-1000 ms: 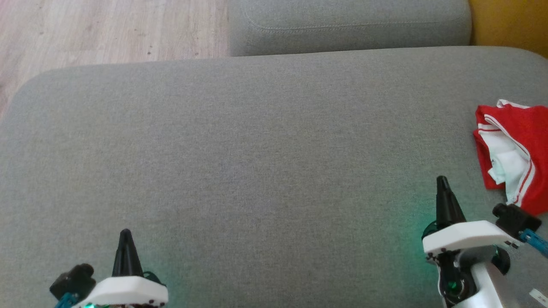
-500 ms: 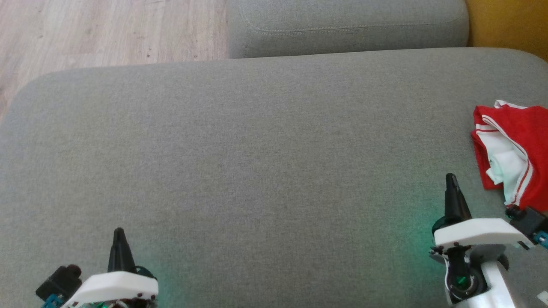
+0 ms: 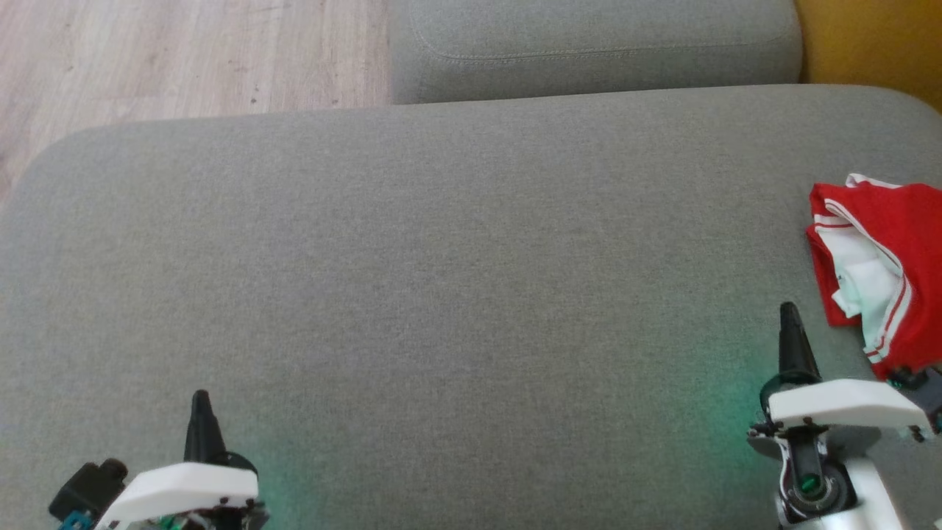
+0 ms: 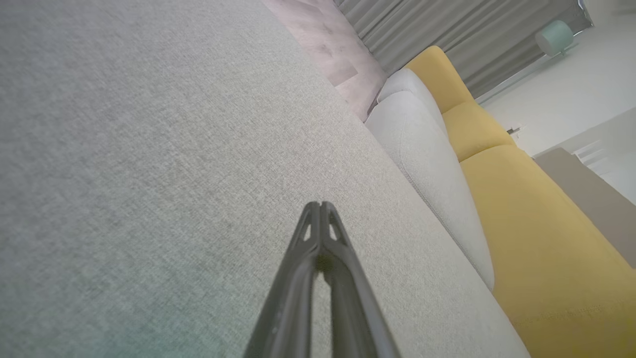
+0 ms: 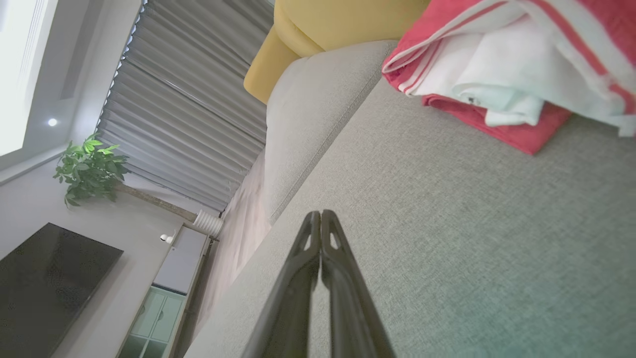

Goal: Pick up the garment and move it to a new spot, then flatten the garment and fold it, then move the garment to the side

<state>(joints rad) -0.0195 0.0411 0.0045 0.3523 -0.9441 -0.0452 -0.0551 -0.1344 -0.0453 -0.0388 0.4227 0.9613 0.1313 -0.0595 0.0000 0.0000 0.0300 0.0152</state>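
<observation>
Lying crumpled, red white-trimmed garment (image 3: 899, 215) | coarse-woven grey cushion (image 3: 441, 258) | left hand (image 3: 200, 399), right hand (image 3: 788, 311) both closed, empty

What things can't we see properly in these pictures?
The garment: cut off by the head view's right edge, and by the right wrist view's top and right edges.
Its inner layers: hidden under its own bunched folds.
The left pincer: arm cut by the head view's bottom edge.
</observation>
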